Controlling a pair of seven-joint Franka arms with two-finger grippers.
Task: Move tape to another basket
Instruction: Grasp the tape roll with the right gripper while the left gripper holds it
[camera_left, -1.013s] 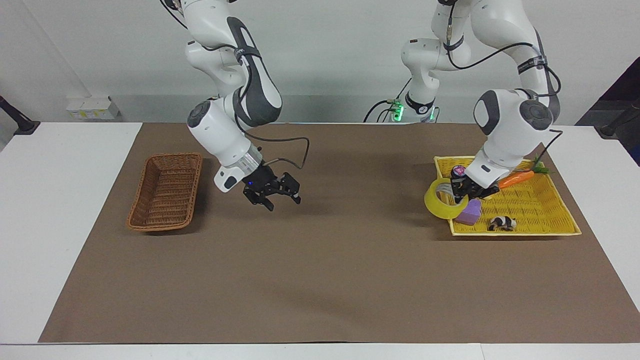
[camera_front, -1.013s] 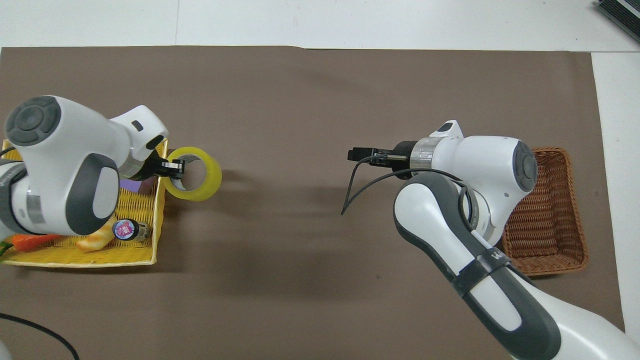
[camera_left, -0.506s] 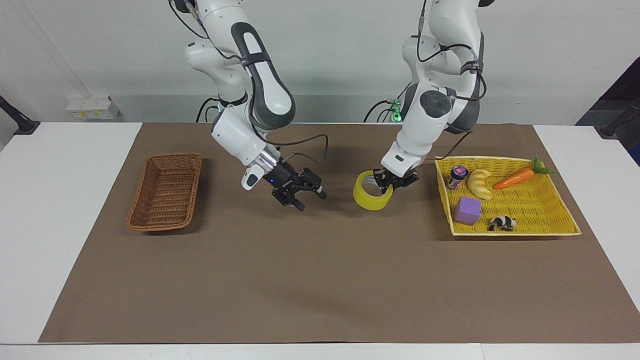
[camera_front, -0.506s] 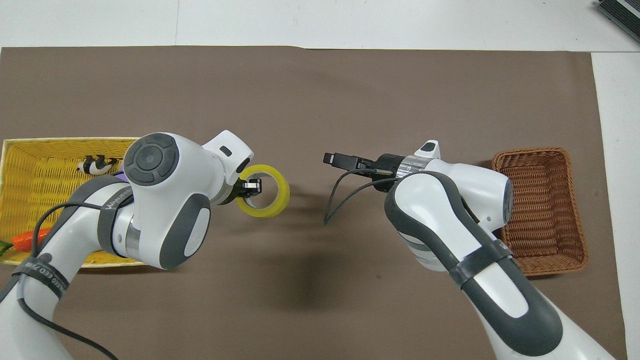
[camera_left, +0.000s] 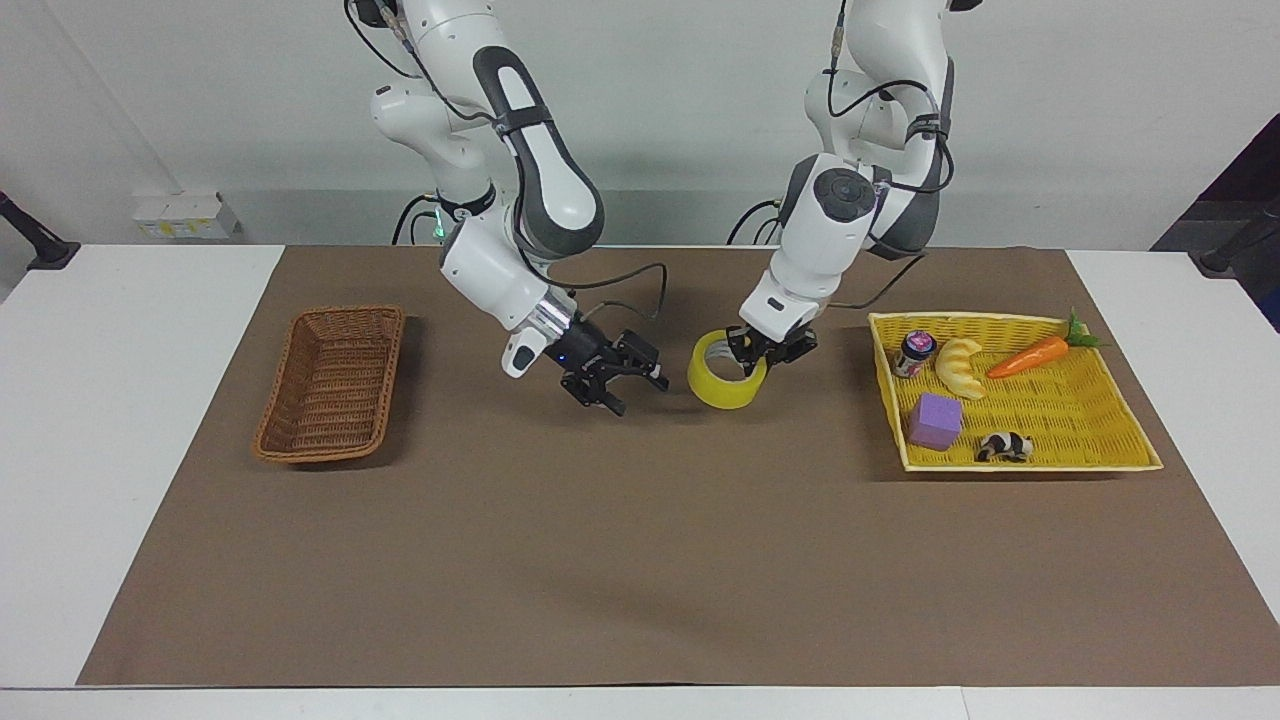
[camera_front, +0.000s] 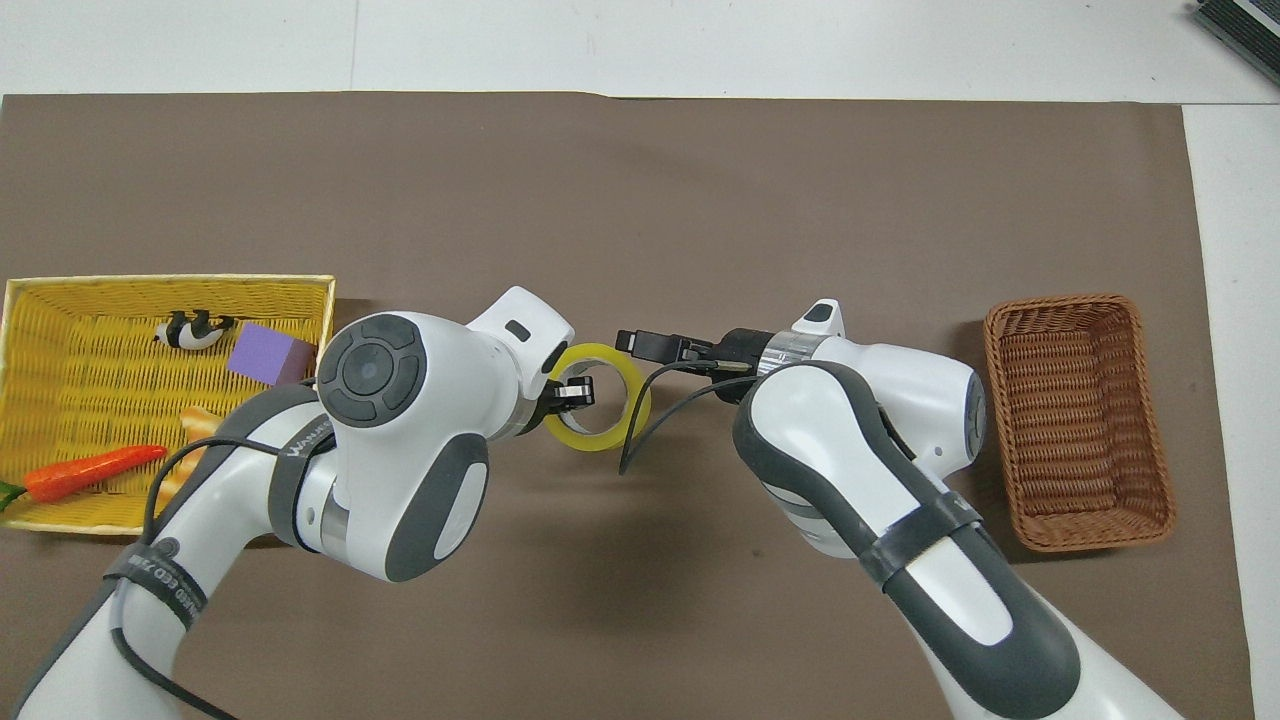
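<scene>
My left gripper (camera_left: 760, 350) holds the tape (camera_left: 722, 374) over the mat's (camera_left: 640, 560) middle, my right gripper (camera_left: 615, 378) just beside it. The basket (camera_left: 332, 383) sits at my right arm's end, the tray (camera_left: 1060, 415) at my left arm's end.

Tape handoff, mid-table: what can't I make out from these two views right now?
- Facing view: whether the right claw, open beside the tape, touches it is too small to tell.
- Overhead view: the left arm covers part of the yellow tray.
</scene>
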